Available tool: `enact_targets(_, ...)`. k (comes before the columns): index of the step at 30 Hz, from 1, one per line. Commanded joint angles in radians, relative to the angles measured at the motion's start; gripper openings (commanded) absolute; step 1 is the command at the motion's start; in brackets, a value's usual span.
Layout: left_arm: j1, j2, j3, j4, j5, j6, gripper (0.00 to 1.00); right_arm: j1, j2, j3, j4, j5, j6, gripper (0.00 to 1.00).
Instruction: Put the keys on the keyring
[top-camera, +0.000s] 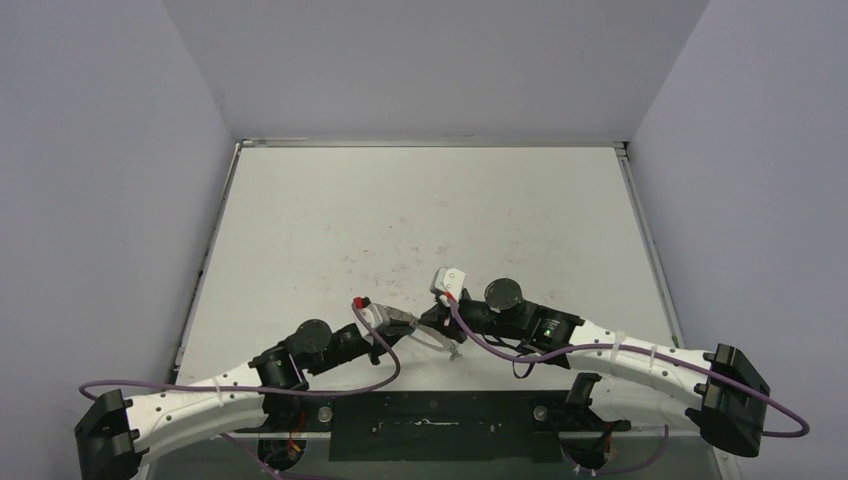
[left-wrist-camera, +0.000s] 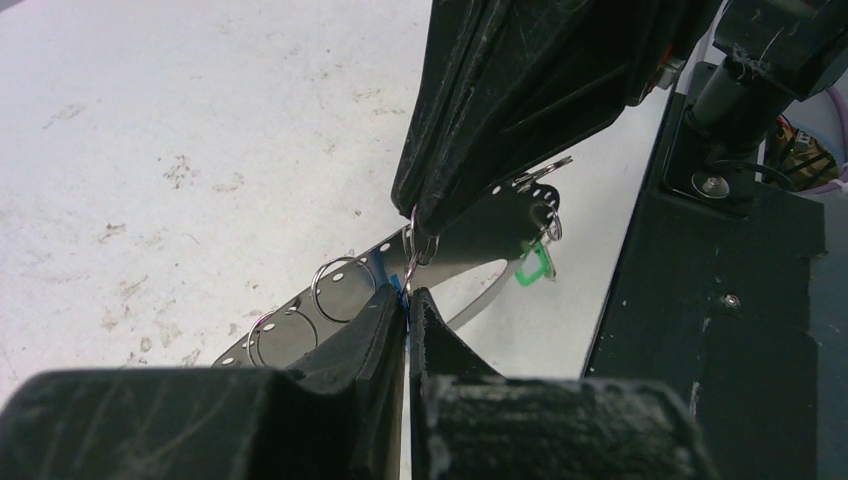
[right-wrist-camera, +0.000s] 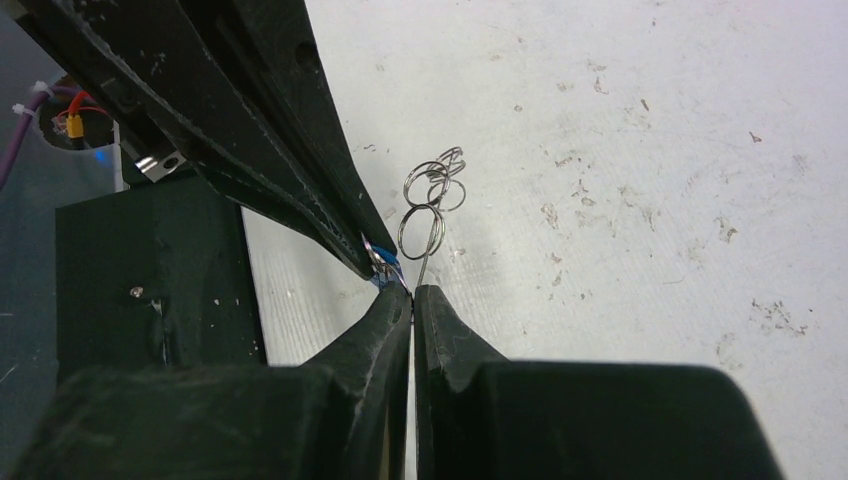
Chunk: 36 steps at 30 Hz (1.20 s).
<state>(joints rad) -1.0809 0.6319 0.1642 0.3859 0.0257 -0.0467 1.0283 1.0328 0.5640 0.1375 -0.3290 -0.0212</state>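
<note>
My two grippers meet tip to tip above the table's near middle. My left gripper (top-camera: 414, 325) (left-wrist-camera: 408, 298) is shut on the blue key (left-wrist-camera: 399, 284), whose blue tag shows at its tips, also in the right wrist view (right-wrist-camera: 388, 262). My right gripper (top-camera: 438, 320) (right-wrist-camera: 413, 292) is shut on the keyring (left-wrist-camera: 480, 235), a thin grey band with holes and small split rings (right-wrist-camera: 432, 195). The green key (left-wrist-camera: 535, 265) hangs from the keyring's far end. In the top view the keyring (top-camera: 440, 343) is a faint thin arc under the grippers.
The black base plate (top-camera: 440, 425) (left-wrist-camera: 720, 300) (right-wrist-camera: 150, 290) lies just behind the grippers at the near edge. Purple cables (top-camera: 380, 375) loop from both arms. The white, stained tabletop (top-camera: 420, 220) is ringed by pale walls.
</note>
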Motion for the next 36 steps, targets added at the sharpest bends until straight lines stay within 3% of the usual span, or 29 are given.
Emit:
enact_targets(1, -0.009, -0.062, 0.093, -0.192, -0.012, -0.062, 0.00, -0.005, -0.030, 0.025, 0.022, 0.032, -0.021, 0.00)
enact_targets(7, -0.008, -0.072, 0.234, -0.379, -0.068, -0.032, 0.00, -0.003, -0.011, 0.034, 0.018, 0.000, -0.022, 0.00)
enact_targets(18, -0.008, 0.186, 0.571, -0.799, -0.140, 0.098, 0.00, -0.003, 0.000, 0.031, 0.044, -0.033, 0.021, 0.00)
enact_targets(25, -0.010, 0.270, 0.708, -0.955, -0.148, 0.155, 0.00, -0.004, 0.001, 0.014, 0.102, -0.030, 0.110, 0.00)
enact_targets(31, -0.010, 0.295, 0.789, -1.084, -0.141, 0.091, 0.00, -0.005, 0.016, 0.024, 0.101, -0.018, 0.173, 0.00)
enact_targets(36, -0.010, 0.352, 0.879, -1.232, -0.236, 0.015, 0.00, -0.005, 0.044, 0.034, 0.107, -0.029, 0.205, 0.00)
